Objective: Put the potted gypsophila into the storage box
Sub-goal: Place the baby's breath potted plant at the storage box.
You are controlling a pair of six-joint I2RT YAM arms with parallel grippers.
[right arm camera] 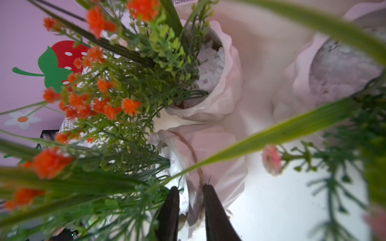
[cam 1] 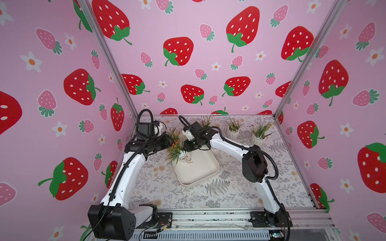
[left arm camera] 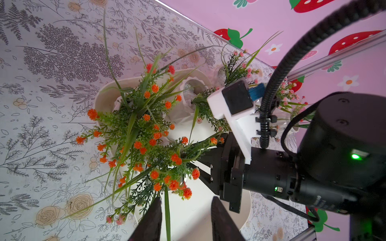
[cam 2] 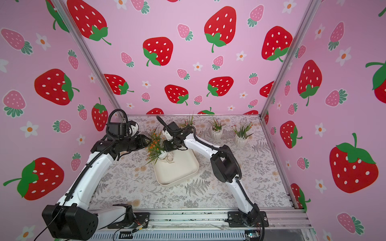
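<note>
- The pot (right arm camera: pixel 211 150) leans over in the box (cam 1: pixel 200 173). Its rim lies between the fingers of the right end effector (right arm camera: pixel 190 187), one on the white gravel inside and one outside by the twine.
- Whether those fingers pinch the wall or stand clear cannot be told.
- It looks glazed, hard and slick, probably breakable and top-heavy. The rim or twined body suits a hold; the soft orange sprays (left arm camera: pixel 154 135) do not.
- A second pot (right arm camera: pixel 221 83) and a third pot (right arm camera: pixel 300 83) stand just beyond that end effector.
- The left end effector (left arm camera: pixel 187 200) hovers over the foliage, fingers apart and empty.

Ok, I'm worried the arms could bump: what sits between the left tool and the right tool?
Orange gypsophila sprigs fill the gap between left tool and right tool, over the storage box's corner; both top views show it.
</note>
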